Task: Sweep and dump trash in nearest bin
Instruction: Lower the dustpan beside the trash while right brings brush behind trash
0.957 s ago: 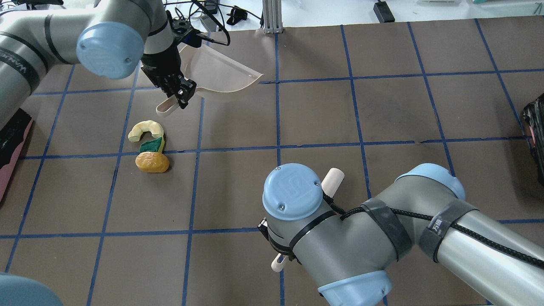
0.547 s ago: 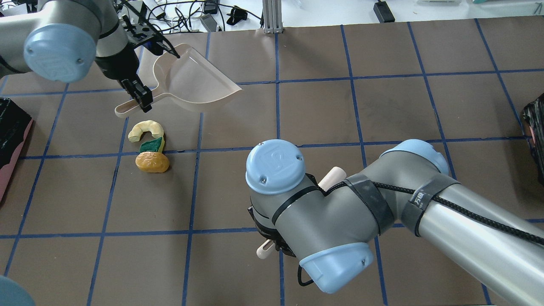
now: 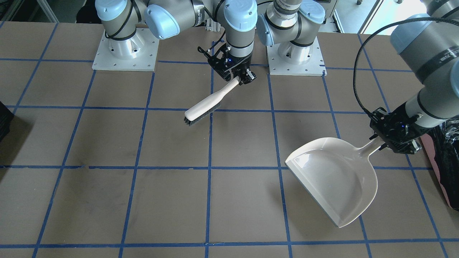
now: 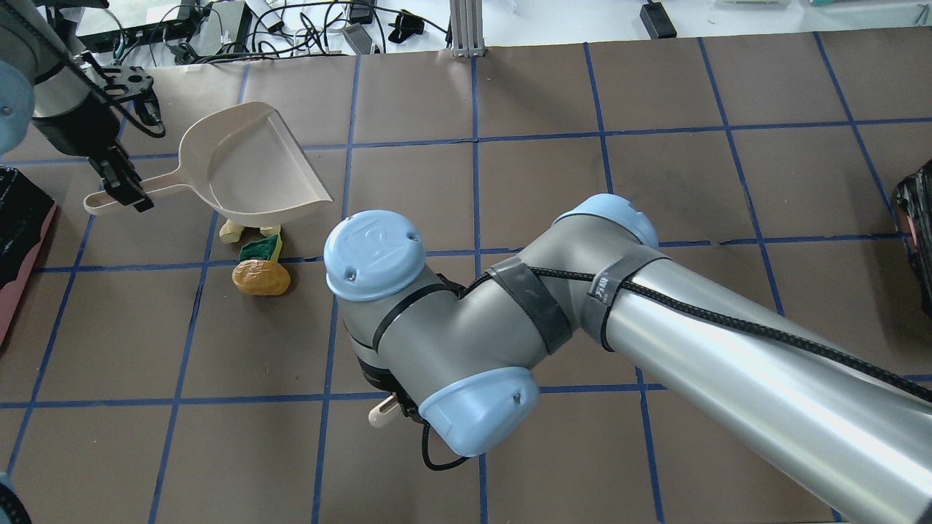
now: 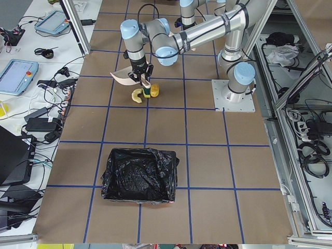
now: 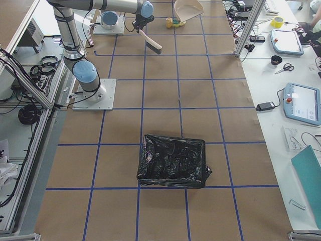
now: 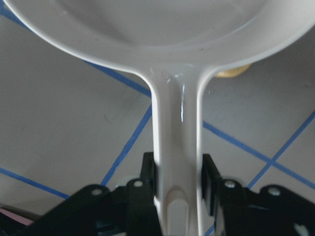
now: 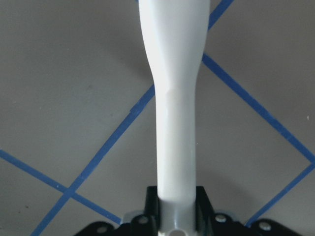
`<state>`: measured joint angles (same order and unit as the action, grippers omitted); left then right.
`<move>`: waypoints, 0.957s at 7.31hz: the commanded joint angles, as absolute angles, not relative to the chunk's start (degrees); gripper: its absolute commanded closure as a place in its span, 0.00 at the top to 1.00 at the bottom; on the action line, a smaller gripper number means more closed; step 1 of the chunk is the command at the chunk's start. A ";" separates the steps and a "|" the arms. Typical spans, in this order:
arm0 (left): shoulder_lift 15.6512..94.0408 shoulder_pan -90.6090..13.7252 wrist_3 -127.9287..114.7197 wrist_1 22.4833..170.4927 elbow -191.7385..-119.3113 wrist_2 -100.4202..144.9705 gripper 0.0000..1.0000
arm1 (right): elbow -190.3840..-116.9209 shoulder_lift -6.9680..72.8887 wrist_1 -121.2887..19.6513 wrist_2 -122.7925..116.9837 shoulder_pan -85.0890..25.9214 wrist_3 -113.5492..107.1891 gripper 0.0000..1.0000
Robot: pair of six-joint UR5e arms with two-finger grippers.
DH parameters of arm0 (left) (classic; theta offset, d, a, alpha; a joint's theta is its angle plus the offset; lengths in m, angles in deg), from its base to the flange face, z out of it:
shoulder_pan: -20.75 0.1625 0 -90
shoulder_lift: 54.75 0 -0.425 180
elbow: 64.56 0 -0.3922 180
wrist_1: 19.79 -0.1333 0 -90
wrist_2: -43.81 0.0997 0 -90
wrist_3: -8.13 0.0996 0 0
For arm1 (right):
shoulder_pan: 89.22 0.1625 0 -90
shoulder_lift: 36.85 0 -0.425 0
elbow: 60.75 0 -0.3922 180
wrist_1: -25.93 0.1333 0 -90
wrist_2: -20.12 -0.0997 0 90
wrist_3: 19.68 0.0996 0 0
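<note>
The trash lies left of centre in the overhead view: a tan-orange lump (image 4: 261, 278), a green-and-yellow sponge chunk (image 4: 262, 249) and a pale yellow crescent (image 4: 231, 231) mostly hidden under the white dustpan (image 4: 247, 164). My left gripper (image 4: 120, 191) is shut on the dustpan's handle and holds the pan tilted above the trash; the front-facing view shows it too (image 3: 389, 143). My right gripper (image 3: 240, 78) is shut on the brush (image 3: 206, 104), bristles down. In the overhead view it is hidden under its arm. The bin (image 4: 18, 225), black-bagged with a pinkish side, is at the left edge.
A dark container (image 4: 917, 233) sits at the table's far right edge. My right arm (image 4: 510, 327) stretches across the middle toward the trash. The bin also shows in the left side view (image 5: 139, 175). Cables and devices lie beyond the table's back edge.
My left gripper has carried the dustpan left and nearer, so the pan now covers most of the crescent. My right arm has swung left toward the trash with the brush.
</note>
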<state>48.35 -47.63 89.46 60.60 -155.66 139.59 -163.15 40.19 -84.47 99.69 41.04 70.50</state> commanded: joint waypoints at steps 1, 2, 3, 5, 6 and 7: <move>49.48 -40.62 104.30 58.62 -155.96 139.70 0.00 | -157.27 35.33 -84.29 99.31 43.14 74.08 0.00; 50.01 -38.16 110.11 56.17 -156.14 139.96 0.00 | -156.03 34.18 -84.37 99.22 43.76 74.97 0.00; 50.63 -35.96 114.95 53.36 -156.40 141.79 0.00 | -155.24 33.56 -84.37 98.87 44.02 75.15 0.00; 52.82 -33.48 122.71 49.30 -156.49 142.33 0.00 | -153.39 31.89 -84.55 96.86 44.46 75.94 0.00; 53.87 -33.47 124.56 48.77 -156.49 143.46 0.00 | -151.55 30.49 -84.29 96.15 44.55 75.86 0.00; 55.02 -33.47 129.28 45.20 -156.49 144.43 0.00 | -150.32 29.43 -84.29 94.58 44.55 75.42 0.00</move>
<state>53.58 -33.67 124.37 48.42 -156.48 143.25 -152.09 30.91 -84.37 96.28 44.47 75.75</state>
